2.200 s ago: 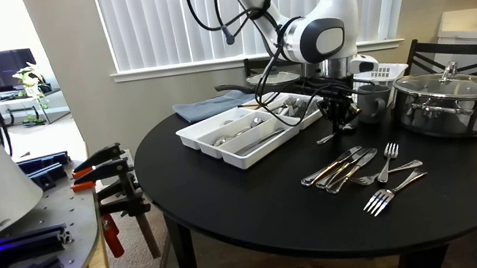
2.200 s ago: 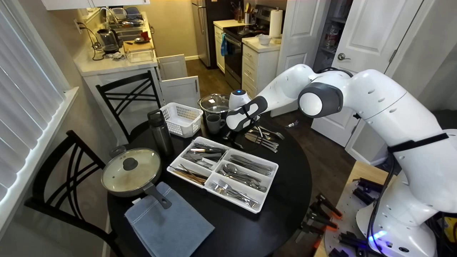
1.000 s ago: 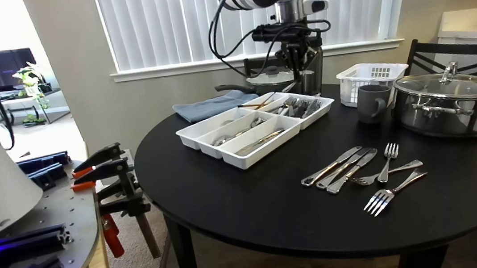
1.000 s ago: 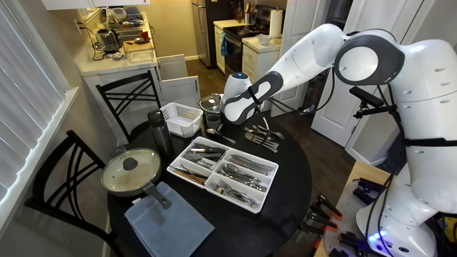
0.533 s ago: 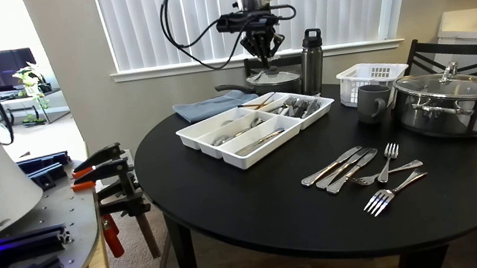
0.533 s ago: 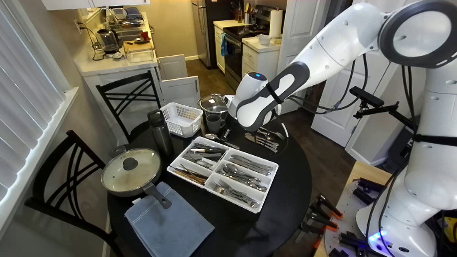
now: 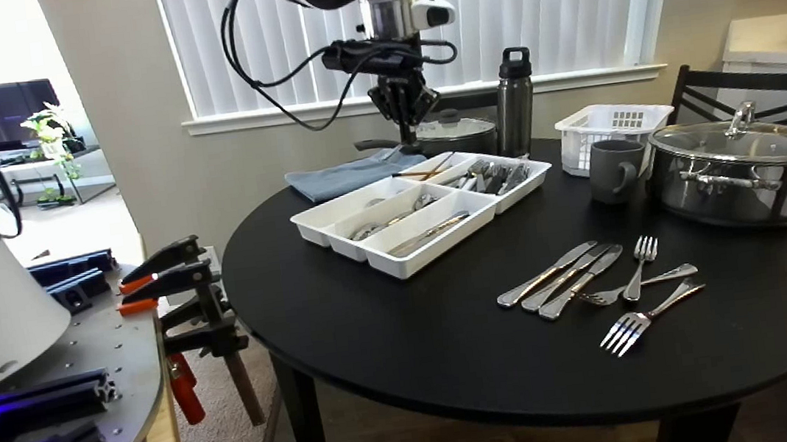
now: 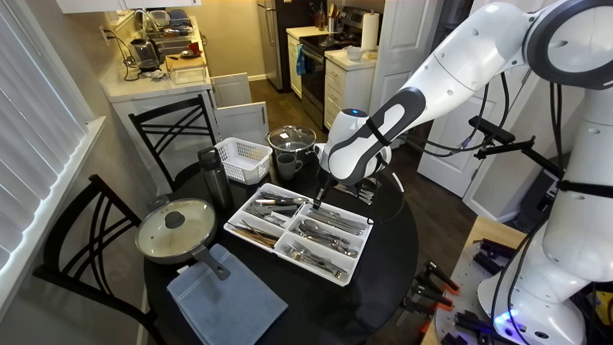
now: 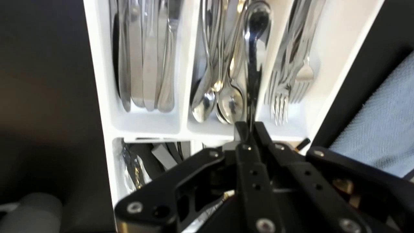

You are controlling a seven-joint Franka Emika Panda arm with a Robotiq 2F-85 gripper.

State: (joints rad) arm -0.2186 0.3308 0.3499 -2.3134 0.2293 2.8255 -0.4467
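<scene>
Gripper (image 9: 250, 129): jaws clamped on 1 metal spoon (image 9: 254, 74), raised above the white cutlery tray (image 9: 148, 124). In the wrist view the held piece's rounded end runs toward the top, over the compartment of spoons (image 9: 230, 103); the rest is partly hidden at the jaws.

Tray: 5 compartments. Knives (image 9: 150, 74) left of those spoons in the wrist view, forks (image 9: 304, 73) to the right. Across a divider, mixed utensils (image 8: 282, 211), some black-handled, and chopsticks (image 8: 258, 235).

Around the tray, on a round black table (image 7: 378, 349): folded blue cloth (image 8: 234, 302), the handle of a lidded frying pan (image 8: 177, 239) reaching over it. Dark steel bottle (image 7: 516, 110) upright between pan and white plastic basket (image 7: 576, 148). Gray mug (image 7: 614, 170) near the basket, just beside a steel pot (image 7: 725, 204) with glass lid.

Outside the tray, in an exterior view: 3 loose knives (image 7: 569, 277) side by side; next to them 3 loose forks (image 7: 643, 321), 2 crossing, 1 clear of that pair.

Farther out: white arm (image 8: 479, 45); white blinds (image 7: 240, 46) behind the table
</scene>
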